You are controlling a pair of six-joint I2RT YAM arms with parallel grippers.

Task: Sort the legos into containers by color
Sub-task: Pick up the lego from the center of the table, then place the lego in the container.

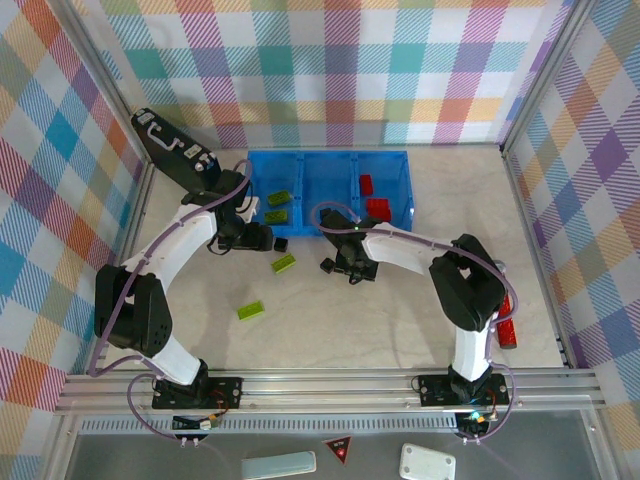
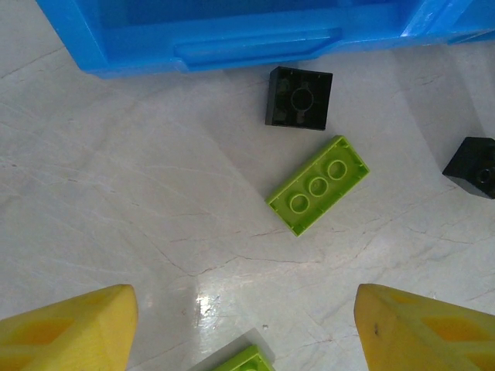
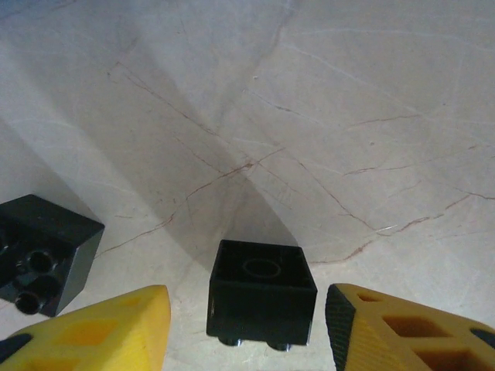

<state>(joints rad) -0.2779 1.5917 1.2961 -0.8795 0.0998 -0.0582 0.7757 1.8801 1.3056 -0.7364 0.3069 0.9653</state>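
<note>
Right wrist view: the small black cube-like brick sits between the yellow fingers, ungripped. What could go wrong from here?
1. The small black cube-like plastic brick lies nearer one yellow finger of the right gripper, so closing may shove or twist it.
2. A second black brick lies close beside; the other finger could nudge it.
3. Seen from above, the left gripper works nearby; the arms might clash.

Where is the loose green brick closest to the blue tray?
In the top view the green brick lies left of centre, just short of the blue tray, a black brick between them.
</note>
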